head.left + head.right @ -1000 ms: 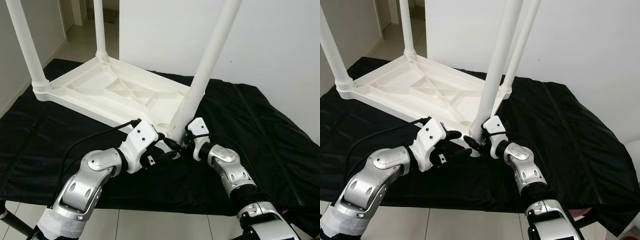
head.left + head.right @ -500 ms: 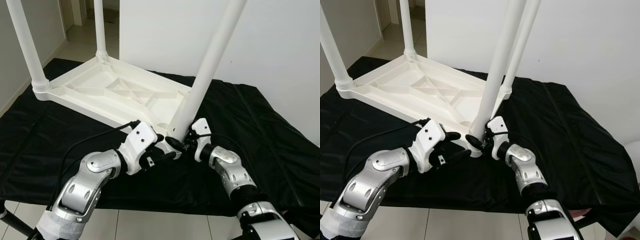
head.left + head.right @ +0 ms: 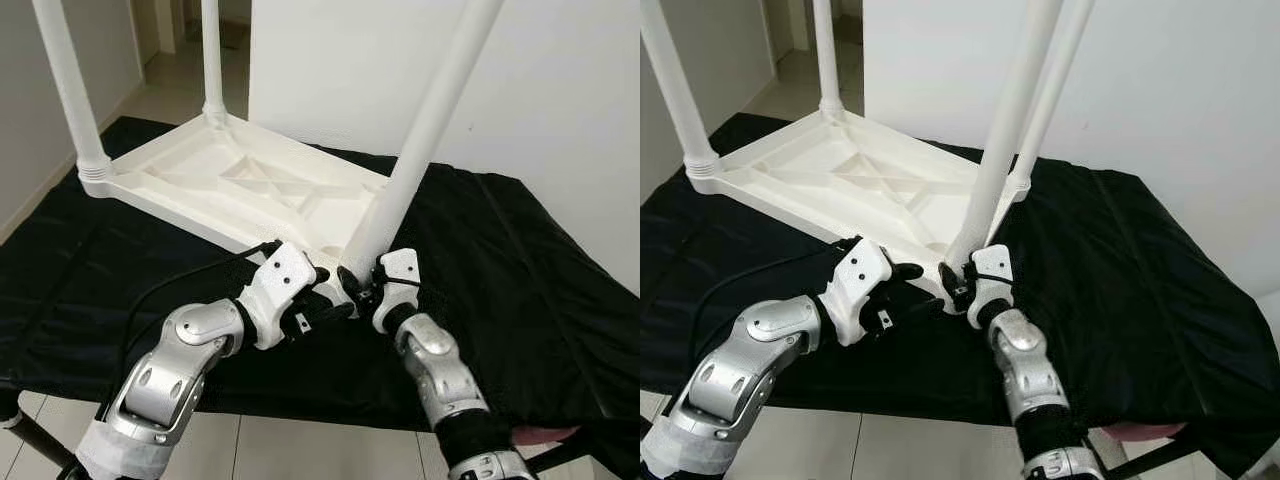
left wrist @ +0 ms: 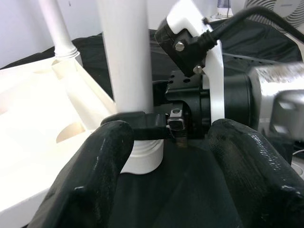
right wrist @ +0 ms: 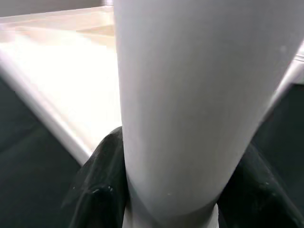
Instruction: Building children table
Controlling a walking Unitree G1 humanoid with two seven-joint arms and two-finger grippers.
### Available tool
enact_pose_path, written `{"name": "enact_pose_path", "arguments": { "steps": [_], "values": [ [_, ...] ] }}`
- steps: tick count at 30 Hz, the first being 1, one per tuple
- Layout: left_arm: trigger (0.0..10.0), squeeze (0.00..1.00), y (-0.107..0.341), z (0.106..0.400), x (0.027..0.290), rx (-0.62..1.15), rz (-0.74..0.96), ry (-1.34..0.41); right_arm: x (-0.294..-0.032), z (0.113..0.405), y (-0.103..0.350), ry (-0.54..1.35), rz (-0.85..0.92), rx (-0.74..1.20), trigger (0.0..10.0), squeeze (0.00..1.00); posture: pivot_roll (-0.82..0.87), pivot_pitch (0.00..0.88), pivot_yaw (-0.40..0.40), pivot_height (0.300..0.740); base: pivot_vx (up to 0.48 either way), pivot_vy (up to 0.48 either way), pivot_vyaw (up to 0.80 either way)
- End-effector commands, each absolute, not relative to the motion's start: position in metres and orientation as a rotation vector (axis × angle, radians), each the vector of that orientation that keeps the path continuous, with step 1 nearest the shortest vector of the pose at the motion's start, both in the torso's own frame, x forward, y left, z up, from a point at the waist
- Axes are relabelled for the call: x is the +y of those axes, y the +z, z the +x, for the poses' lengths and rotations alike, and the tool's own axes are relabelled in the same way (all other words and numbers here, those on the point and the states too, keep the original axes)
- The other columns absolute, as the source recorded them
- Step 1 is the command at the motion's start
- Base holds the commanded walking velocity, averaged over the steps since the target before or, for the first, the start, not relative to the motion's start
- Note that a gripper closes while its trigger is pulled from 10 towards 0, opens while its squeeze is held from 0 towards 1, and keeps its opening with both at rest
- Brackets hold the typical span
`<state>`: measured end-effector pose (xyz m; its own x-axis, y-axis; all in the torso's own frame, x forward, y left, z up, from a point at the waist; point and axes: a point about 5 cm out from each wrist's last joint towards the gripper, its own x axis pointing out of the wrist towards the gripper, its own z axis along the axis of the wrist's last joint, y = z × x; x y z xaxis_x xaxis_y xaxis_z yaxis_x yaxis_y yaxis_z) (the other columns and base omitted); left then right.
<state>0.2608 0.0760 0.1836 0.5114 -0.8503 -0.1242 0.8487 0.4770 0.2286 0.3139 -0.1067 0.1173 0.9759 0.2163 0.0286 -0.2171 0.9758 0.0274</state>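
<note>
A white plastic children's table (image 3: 230, 185) lies upside down on a black cloth. Three legs stand up from it at the back left (image 3: 70, 90), the back (image 3: 212, 60) and the far right (image 3: 1055, 80). A fourth leg (image 3: 420, 140) leans to the right, its lower end at the near corner. My right gripper (image 3: 355, 285) is shut on this leg just above its base, with a black finger (image 5: 102, 185) on each side. My left gripper (image 3: 330, 300) is open just left of the base, and its fingers (image 4: 95, 180) hold nothing.
The black cloth (image 3: 520, 270) covers the whole work surface and hangs over its front edge, with pale floor tiles (image 3: 300, 450) below. A white wall (image 3: 560, 100) rises close behind on the right. A doorway and corridor (image 3: 165, 40) open at the back left.
My right forearm has swung in to the left and now comes up almost straight beneath the leg's base, still gripping it. The left gripper has barely moved. The camera has shifted slightly.
</note>
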Motion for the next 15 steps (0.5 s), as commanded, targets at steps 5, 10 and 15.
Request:
{"name": "enact_pose_path", "arguments": {
  "steps": [5, 10, 15],
  "values": [
    [10.0, 0.0, 0.183, 0.266, 0.074, -0.015, 0.281, -0.981, -0.128, 0.304, 0.103, -0.033, 0.021, 0.044, 10.0, 0.0, 0.0, 0.0, -0.11, 0.74, 0.0, 0.0, 0.0],
    [10.0, 0.0, 0.183, 0.27, 0.073, -0.021, 0.276, -0.976, -0.113, 0.293, 0.105, -0.059, 0.051, 0.043, 10.0, 0.0, -0.02, 0.0, -0.092, 0.74, 0.0, 0.0, 0.0],
    [10.0, 0.0, 0.184, 0.27, 0.07, -0.031, 0.265, -0.975, -0.113, 0.288, 0.112, -0.036, 0.079, 0.009, 10.0, 1.0, -0.02, 0.0, -0.09, 0.74, 0.0, 0.0, 0.0]
  ]
}}
